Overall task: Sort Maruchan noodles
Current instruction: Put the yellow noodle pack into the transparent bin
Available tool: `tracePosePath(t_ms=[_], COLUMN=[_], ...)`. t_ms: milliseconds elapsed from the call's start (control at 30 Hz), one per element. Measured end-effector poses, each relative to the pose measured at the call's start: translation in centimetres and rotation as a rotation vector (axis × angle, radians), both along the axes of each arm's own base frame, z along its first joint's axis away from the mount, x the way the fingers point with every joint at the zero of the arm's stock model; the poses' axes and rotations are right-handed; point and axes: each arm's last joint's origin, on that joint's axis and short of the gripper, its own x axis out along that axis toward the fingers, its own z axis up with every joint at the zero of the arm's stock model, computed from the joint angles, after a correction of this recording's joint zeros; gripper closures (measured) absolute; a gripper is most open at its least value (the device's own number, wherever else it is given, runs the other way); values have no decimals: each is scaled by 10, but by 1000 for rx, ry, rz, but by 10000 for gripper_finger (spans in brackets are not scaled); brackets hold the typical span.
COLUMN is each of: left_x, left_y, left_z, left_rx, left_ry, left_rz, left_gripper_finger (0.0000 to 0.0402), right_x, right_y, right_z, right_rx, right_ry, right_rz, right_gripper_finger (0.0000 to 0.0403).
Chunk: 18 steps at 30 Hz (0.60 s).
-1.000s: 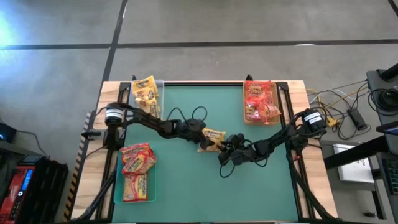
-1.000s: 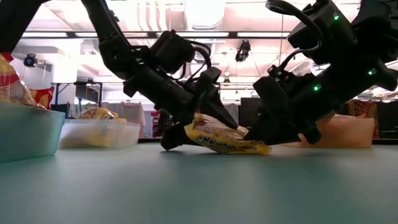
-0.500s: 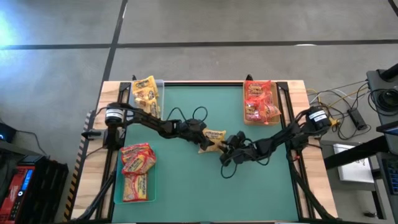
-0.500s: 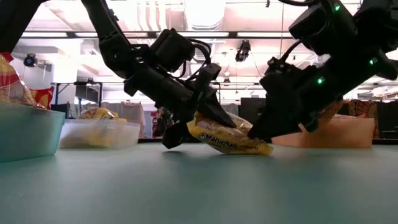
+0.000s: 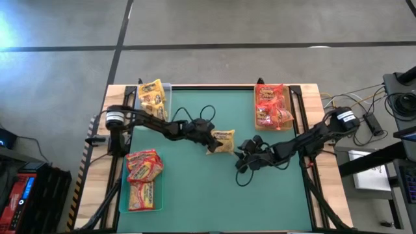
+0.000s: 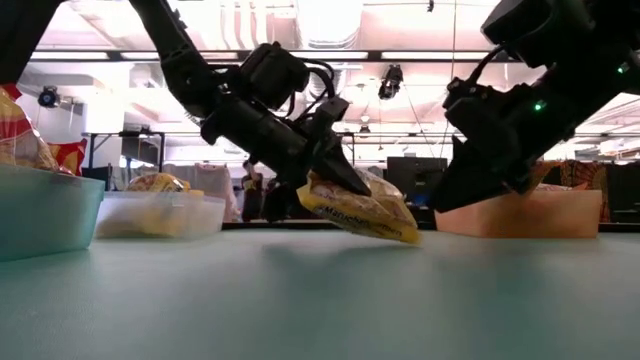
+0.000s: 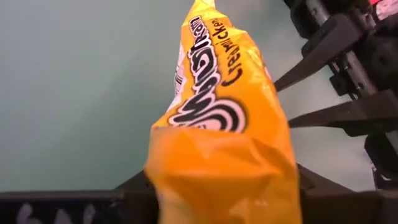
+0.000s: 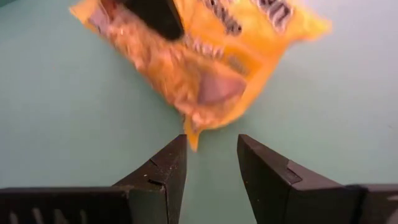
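Green table mat point(image 5: 195, 188) is in the middle of the high view; the left gripper point(image 5: 209, 138) pinches a yellow Maruchan packet point(image 5: 222, 141) at mid-mat. Just beside the packet waits the right gripper point(image 5: 246, 148), fingers apart, holding nothing. Trays of packets point(image 5: 272, 106) sit at the mat's corners.

Low view: the packet point(image 6: 362, 205) hangs tilted above the mat.

Left wrist view: the packet point(image 7: 227, 134) blocks most of the mat.

Right wrist view: the packet point(image 8: 205, 46) is just past the open fingers point(image 8: 165, 177).

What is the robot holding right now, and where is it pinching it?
The left gripper holds a yellow noodle packet by one end, lifted off the table. The right gripper is open beside it, holding nothing.
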Motion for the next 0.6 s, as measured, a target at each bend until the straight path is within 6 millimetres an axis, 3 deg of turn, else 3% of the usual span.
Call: tracePosePath(t_ms=[267, 600], left_x=[-19, -92], left_y=[24, 28], left_z=[36, 123], left_rx=[85, 386], left_ry=[32, 191], left_rz=[17, 199], left_gripper_finger=[266, 264], right_x=[-5, -7], right_y=[-1, -5], right_z=[1, -1], right_rx=[15, -2], right_ry=[25, 56], right_rz=[11, 0], right_gripper_finger=[271, 271])
